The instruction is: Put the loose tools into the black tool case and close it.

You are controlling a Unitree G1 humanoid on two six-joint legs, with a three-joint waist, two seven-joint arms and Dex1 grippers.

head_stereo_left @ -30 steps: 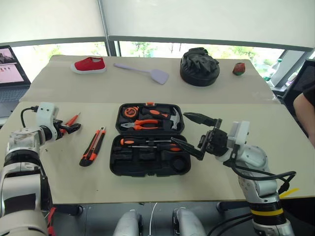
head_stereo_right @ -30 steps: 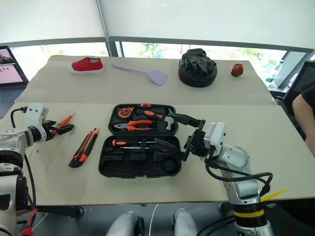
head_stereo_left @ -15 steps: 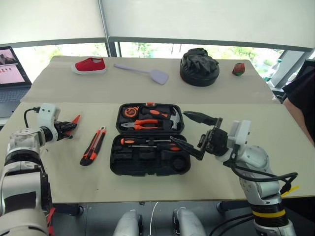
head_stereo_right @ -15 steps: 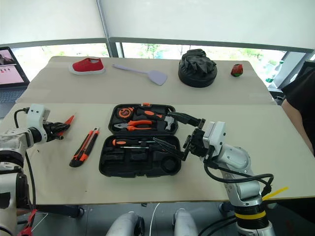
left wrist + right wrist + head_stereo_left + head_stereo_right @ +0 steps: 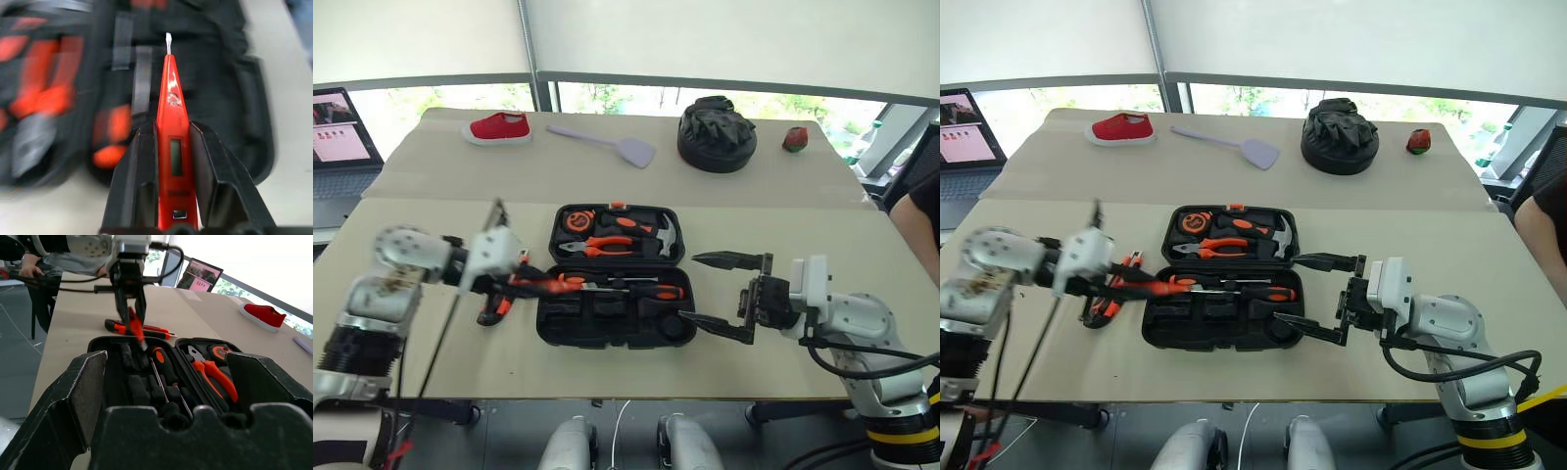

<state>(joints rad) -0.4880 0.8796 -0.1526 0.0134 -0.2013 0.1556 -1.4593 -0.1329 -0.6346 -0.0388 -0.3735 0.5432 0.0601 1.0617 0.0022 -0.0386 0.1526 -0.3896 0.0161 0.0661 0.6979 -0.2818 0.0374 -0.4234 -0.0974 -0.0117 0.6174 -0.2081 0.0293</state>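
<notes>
Lying open near the middle of the counter (image 5: 431, 333), the flat black plastic tool case (image 5: 610, 277) shows orange-handled pliers (image 5: 602, 246) and a steel-headed hammer (image 5: 663, 235) in its far half, two black-and-orange-handled screwdrivers (image 5: 641, 289) in its near half. A black-and-orange utility knife (image 5: 495, 305) lies on the counter just beside the case's left edge. The left arm reaches in from the left, its left pincer (image 5: 172, 152) pinching a thin all-orange screwdriver (image 5: 171, 142) whose tip points over the case. The right arm stretches level from the right, its right pincer (image 5: 715, 292) spread wide and holding nothing at the case's right edge.
</notes>
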